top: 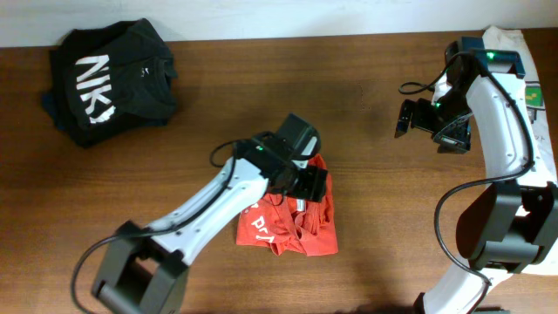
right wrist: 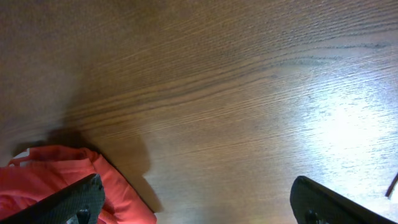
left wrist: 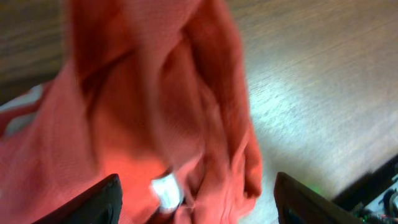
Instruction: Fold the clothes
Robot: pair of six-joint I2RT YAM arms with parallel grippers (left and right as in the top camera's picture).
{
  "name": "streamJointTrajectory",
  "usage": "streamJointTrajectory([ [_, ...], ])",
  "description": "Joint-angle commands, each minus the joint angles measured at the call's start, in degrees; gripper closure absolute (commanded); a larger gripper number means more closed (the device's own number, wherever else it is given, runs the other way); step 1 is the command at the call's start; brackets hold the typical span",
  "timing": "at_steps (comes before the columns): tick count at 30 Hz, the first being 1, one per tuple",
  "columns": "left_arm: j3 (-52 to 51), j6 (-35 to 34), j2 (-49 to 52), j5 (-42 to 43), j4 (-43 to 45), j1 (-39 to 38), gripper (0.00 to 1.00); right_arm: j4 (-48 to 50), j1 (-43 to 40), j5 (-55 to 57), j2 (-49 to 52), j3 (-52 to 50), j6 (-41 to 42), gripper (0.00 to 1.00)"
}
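- Orange-red T-shirt [top: 283, 228] lies bunched on the wooden bench [top: 261, 96], near the middle and a little toward the near edge.
- Left fingers [left wrist: 93, 200] hang spread wide just above its crumpled folds, gripping nothing.
- Right fingers [right wrist: 78, 198] stand fully apart over bare wood at the far right, empty.
- Black garment [top: 109, 83] with white lettering sits at the far left.

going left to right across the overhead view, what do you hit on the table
black shirt with white lettering → orange-red T-shirt → right gripper
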Motion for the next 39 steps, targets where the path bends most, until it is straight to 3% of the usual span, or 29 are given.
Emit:
streamJointTrajectory([
  [1,0.5,1.1,6.1,0.7,4.6,-0.9,0.23,0.0,0.4,-0.3,-0.4,0.5,-0.4,0.01],
  [2,0.5,1.1,6.9,0.7,5.4,-1.0,0.23,0.0,0.4,-0.3,-0.4,0.5,-0.4,0.01],
  [4,0.5,1.1,7.5,1.4,7.3,-1.2,0.47,0.0,0.4,-0.3,-0.4,0.5,-0.4,0.01],
  [5,0.6,1.1,7.5,1.4,7.7,-1.5,0.63,0.0,0.4,-0.3,-0.4,0.5,-0.4,0.01],
  [6,1.1,1.1,7.5,1.3,7.7,-2.1,0.88,0.0,0.4,-0.3,-0.4,0.5,-0.4,0.01],
  [7,1.6,1.1,7.4,1.3,7.5,-2.8,0.94,0.0,0.4,-0.3,-0.4,0.5,-0.4,0.01],
  [13,5.0,1.1,7.5,1.3,5.0,-8.2,0.98,0.0,0.4,-0.3,-0.4,0.5,-0.4,0.01],
  [15,5.0,1.1,7.5,1.3,5.2,-10.1,0.75,0.0,0.4,-0.3,-0.4,0.5,-0.4,0.01],
  [17,5.0,1.0,7.5,1.7,4.6,-11.1,0.59,0.0,0.4,-0.3,-0.4,0.5,-0.4,0.01],
  [20,5.1,0.9,7.4,6.4,1.9,-13.4,0.53,0.0,0.4,-0.3,-0.4,0.5,-0.4,0.01],
  [22,6.4,1.2,7.3,14.5,0.0,-13.8,0.45,0.0,0.4,-0.3,-0.4,0.5,-0.4,0.01],
  [24,9.9,7.6,7.1,26.3,-6.5,-13.8,0.43,0.0,0.4,-0.3,-0.4,0.5,-0.4,0.01],
  [25,11.2,8.9,7.1,26.5,-10.4,-13.8,0.43,0.0,0.4,-0.3,-0.4,0.5,-0.5,0.01],
  [29,16.0,15.2,7.0,24.6,-23.8,-12.2,0.43,0.0,0.4,-0.3,-0.4,0.5,-0.4,0.01],
  [31,18.6,9.6,7.0,5.2,-33.5,-9.0,0.42,0.0,0.4,-0.3,-0.4,0.5,-0.4,0.01],
  [32,18.3,9.0,7.0,1.4,-35.6,-7.8,0.29,0.0,0.4,-0.3,-0.4,0.5,-0.4,0.01],
  [35,13.9,9.0,7.1,1.4,-34.2,-7.9,0.20,0.0,0.4,-0.3,-0.4,0.5,-0.4,0.01],
  [39,9.7,8.9,7.1,2.2,-23.5,-11.4,0.20,0.0,0.4,-0.3,-0.4,0.5,-0.4,0.01],
])
